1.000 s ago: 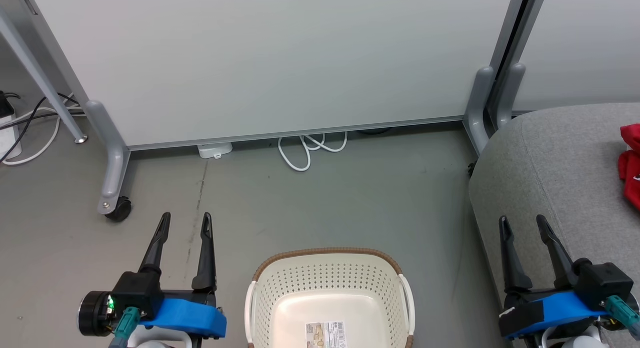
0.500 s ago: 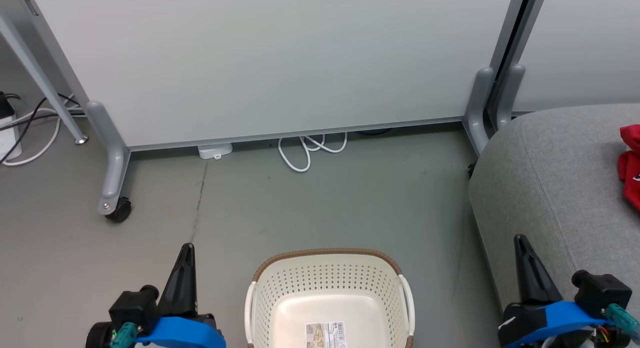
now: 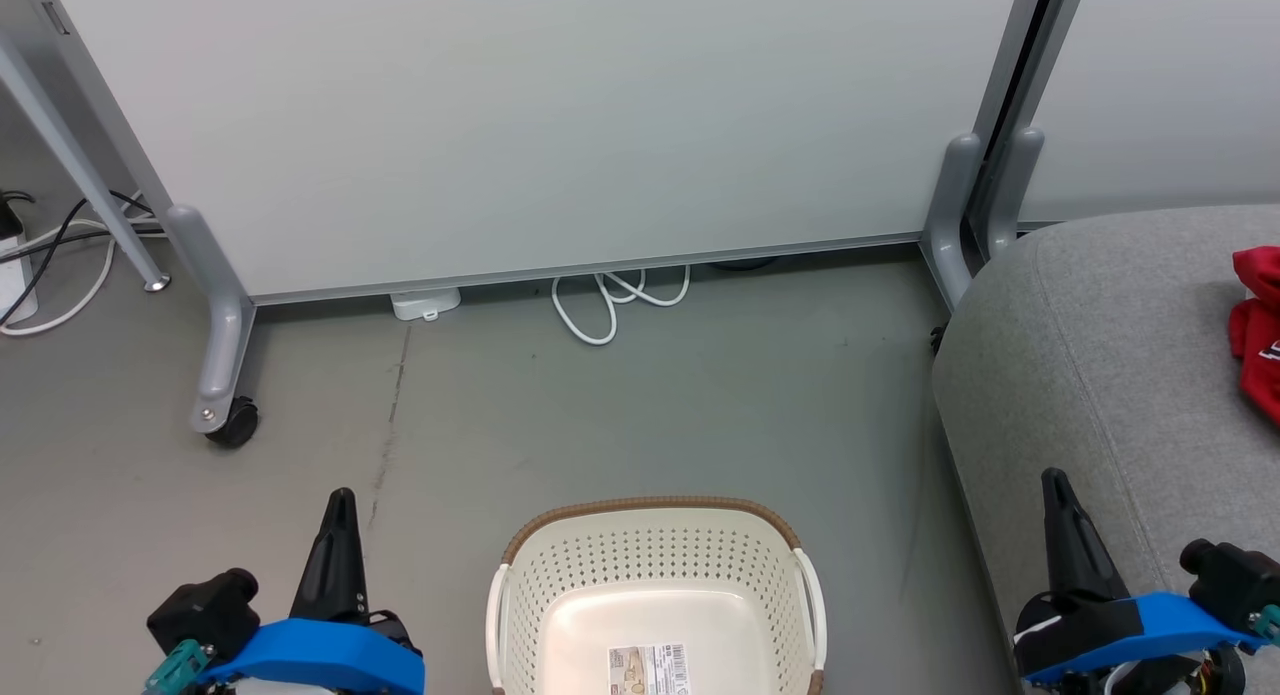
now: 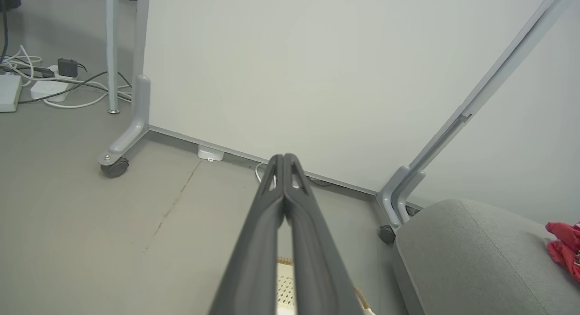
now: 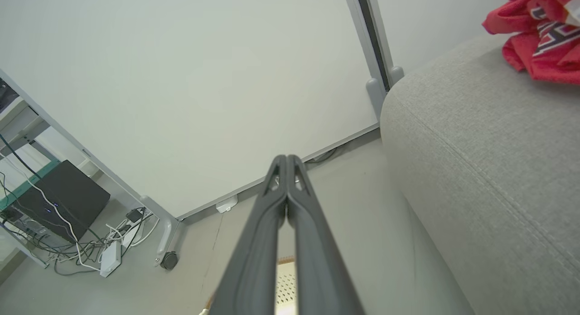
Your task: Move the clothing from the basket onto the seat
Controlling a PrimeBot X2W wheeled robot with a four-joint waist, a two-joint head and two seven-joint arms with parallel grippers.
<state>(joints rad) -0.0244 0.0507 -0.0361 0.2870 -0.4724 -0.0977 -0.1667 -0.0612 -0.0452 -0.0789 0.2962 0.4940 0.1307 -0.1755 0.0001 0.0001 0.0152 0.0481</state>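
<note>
Resting low at the near edge of the head view, the left gripper (image 3: 340, 500) and the right gripper (image 3: 1056, 480) each hold their two dark fingers pressed together, tips meeting, with nothing pinched between them. Both wrist views show the same closed pairs.

Between the two stands the basket (image 3: 655, 503), cream and perforated under a brown rim. On its pale bottom lies a sticker (image 3: 650, 668) with a barcode and small print too fine to read.

The right gripper shows against the near corner of the seat (image 3: 1100, 355), grey fabric with a stitched seam. A strip of bare floor (image 3: 700, 405) lies between basket and seat. The clothing (image 3: 1258, 325) sits bunched on the seat's top at the far right, well apart from the basket. In the right wrist view its red cloth carries white-and-dark striped lettering that is too creased to read.

The floor is smooth and grey, and a thin dark crack (image 3: 390, 425) runs up it beyond the left gripper.

Farther off stands a white partition (image 3: 550, 125) on grey legs, the left one ending in a black caster (image 3: 235, 422). At its foot lie a looped white cable (image 3: 610, 300) and a small white box (image 3: 425, 303) — and at the far left a tangle of black and white cords (image 3: 60, 245) lies beside a slanted grey leg.
</note>
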